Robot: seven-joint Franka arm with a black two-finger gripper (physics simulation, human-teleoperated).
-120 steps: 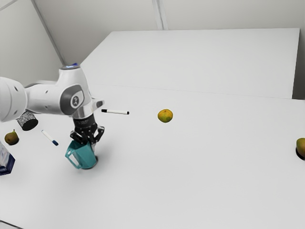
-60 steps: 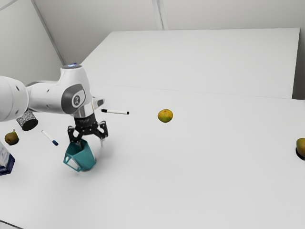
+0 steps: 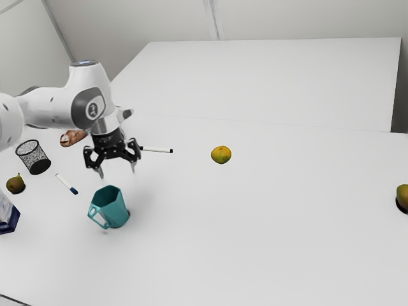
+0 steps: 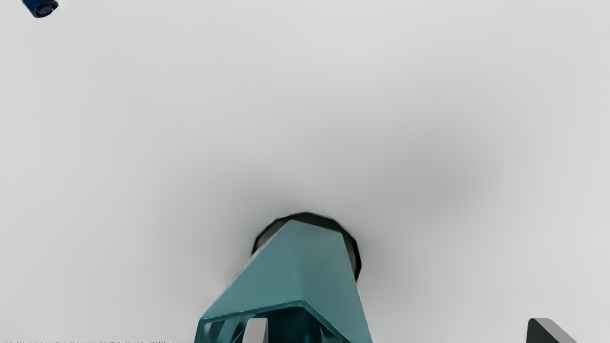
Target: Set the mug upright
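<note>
Right, I count one teal mug (image 3: pixel 113 208), two white markers, one with a dark cap (image 3: pixel 158 150) and one with a blue end (image 3: pixel 64 182), one wire-mesh cup (image 3: pixel 33 157), one pear (image 3: pixel 15 185), one reddish-brown lump (image 3: pixel 72 138), one yellow-orange citrus fruit (image 3: pixel 221 155), one green-and-orange fruit (image 3: pixel 402 197) cut off by the exterior view's right edge, and one white-and-blue carton (image 3: pixel 7 218) at its left edge.

The mug stands on its dark base on the white table (image 3: pixel 274 229), mouth up, handle toward the exterior view's left. My gripper (image 3: pixel 117 172) is above it with its two fingers spread wide, holding nothing. In the wrist view one fingertip (image 4: pixel 256 330) shows against the mug's mouth and the other is out to the side of the mug.

Around it, the blue-ended marker lies near the mug on the exterior view's left, with the pear and the mesh cup beyond. The gripper partly blocks that view of the dark-capped marker, covering one end.

Half a second ago the gripper was down at the mug's rim; now it is up and apart from it. The mug has shifted slightly toward the exterior view's right and sits straighter. With the arm raised, the mesh cup shows whole and the reddish-brown lump has come into sight.
</note>
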